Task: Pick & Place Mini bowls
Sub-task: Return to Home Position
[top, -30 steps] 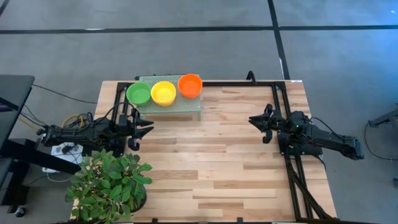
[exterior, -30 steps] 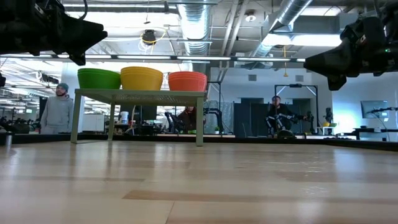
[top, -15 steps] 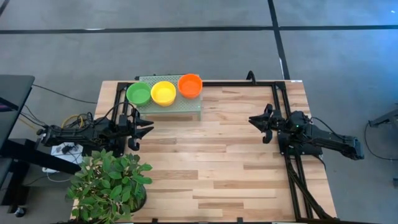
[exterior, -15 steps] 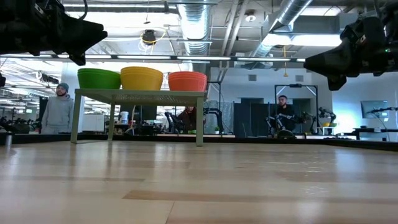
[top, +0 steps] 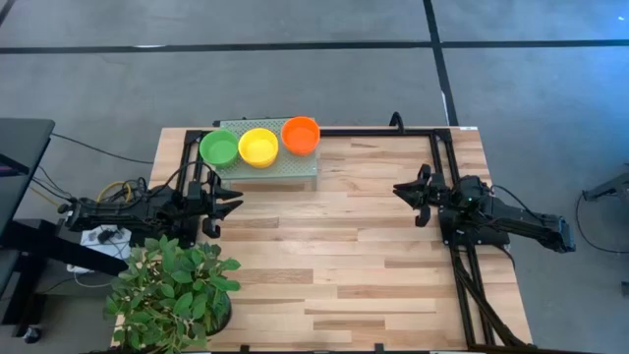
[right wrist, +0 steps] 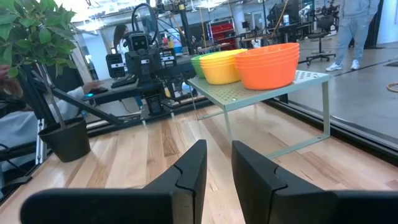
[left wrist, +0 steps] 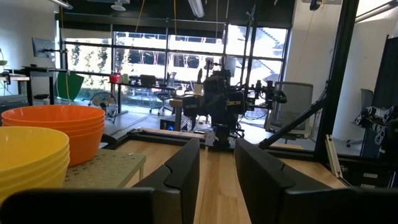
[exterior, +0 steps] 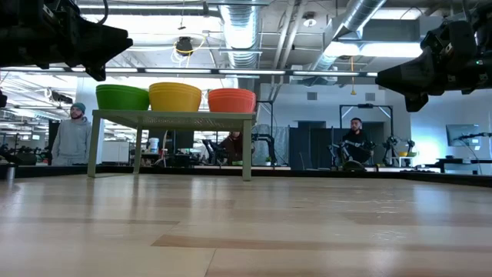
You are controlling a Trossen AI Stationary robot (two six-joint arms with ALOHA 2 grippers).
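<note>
Three stacks of mini bowls stand side by side on a pale green mesh rack (top: pixel 280 171) at the table's far left: green (top: pixel 219 148), yellow (top: pixel 258 147) and orange (top: pixel 300 135). In the low view they sit on the rack's top (exterior: pixel 173 117), which stands on thin legs. My left gripper (top: pixel 234 203) hovers at the table's left edge, just nearside of the rack, open and holding nothing (left wrist: pixel 216 149). My right gripper (top: pixel 405 194) hovers at the right edge, pointing toward the table's middle, open a little with nothing between its fingers (right wrist: pixel 219 152).
A potted plant (top: pixel 174 288) stands at the near left corner, close to my left arm. Black frame rails (top: pixel 444 157) run along the table's far and right sides. Bare wood (top: pixel 324 246) lies between the two arms. People stand in the room beyond the table.
</note>
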